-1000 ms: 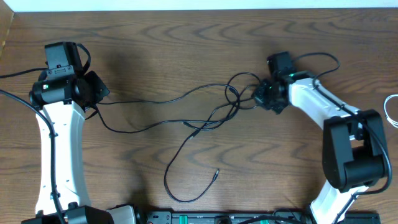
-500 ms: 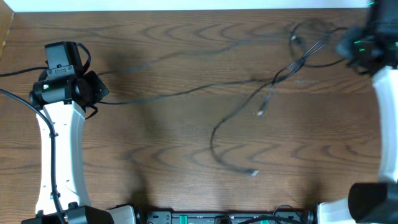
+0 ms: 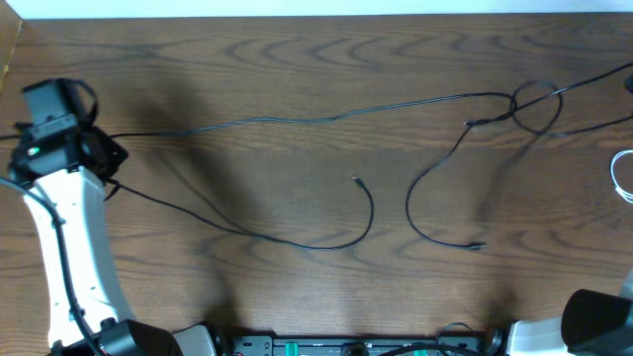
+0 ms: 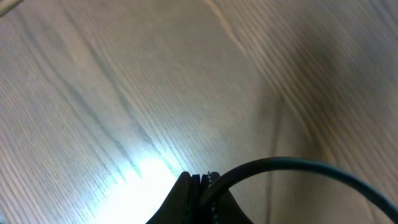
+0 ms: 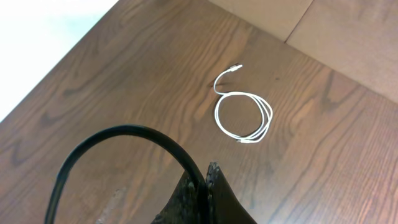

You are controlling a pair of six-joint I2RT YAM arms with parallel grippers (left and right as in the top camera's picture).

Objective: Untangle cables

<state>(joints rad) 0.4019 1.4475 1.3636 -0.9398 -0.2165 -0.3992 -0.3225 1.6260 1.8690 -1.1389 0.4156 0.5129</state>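
Where everything lies, table (image 3: 297,59): dark wood.
black cables (image 3: 326,117): strung across the table from left to right, crossing in a loop near its right edge.
left gripper (image 4: 200,185): jaws pinching one of the black cables.
right gripper (image 5: 202,180): jaws likewise pinching one.
white cable (image 5: 244,115): coiled, lying apart.

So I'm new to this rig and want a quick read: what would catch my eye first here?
Black cables stretch nearly the whole width of the table, looping once near the right edge. The left gripper and right gripper are each shut on one. A white cable lies coiled by itself on the right.
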